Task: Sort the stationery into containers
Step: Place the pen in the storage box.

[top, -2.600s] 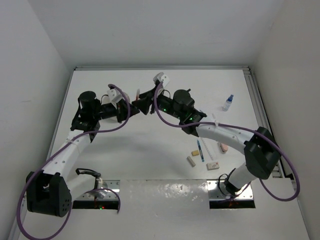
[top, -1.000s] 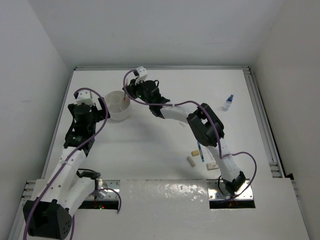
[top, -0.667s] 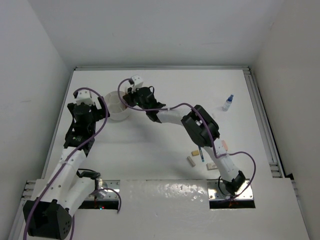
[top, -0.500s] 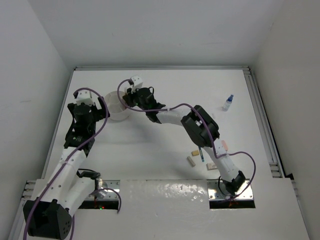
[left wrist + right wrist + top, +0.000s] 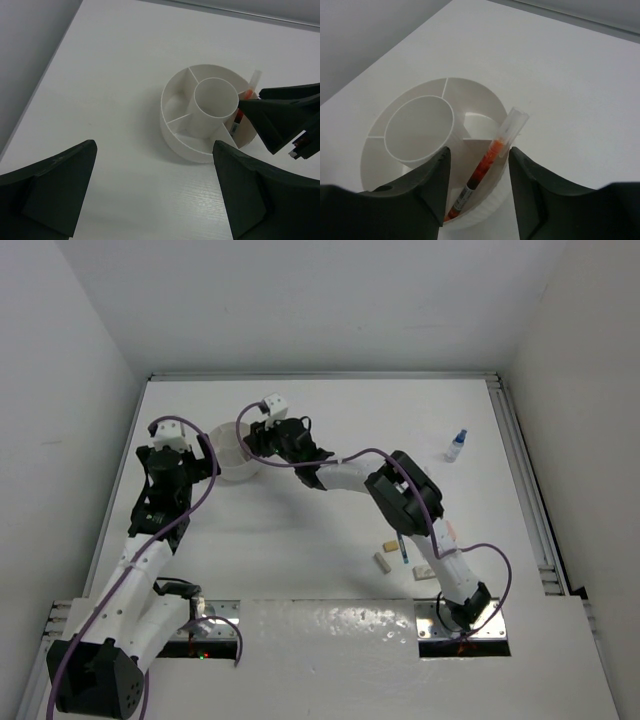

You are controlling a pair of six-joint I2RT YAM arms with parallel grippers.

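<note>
Right fingers [image 5: 427,190] apart, one pen [image 5: 487,159], one tub [image 5: 482,210]

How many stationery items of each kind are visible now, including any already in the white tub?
Pens: 2 (red-orange pen, blue pen)
Erasers: 3 (tan eraser, pale eraser, pink eraser)
Bottles: 1 (bottle)
Rulers: 1 (ruler)
Total: 7

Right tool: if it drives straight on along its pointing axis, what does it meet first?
The red-orange pen, leaning in the white tub's outer compartment, directly between the fingers of the open right tool. Behind it, likely the tub's wall; depth is unclear.
</note>
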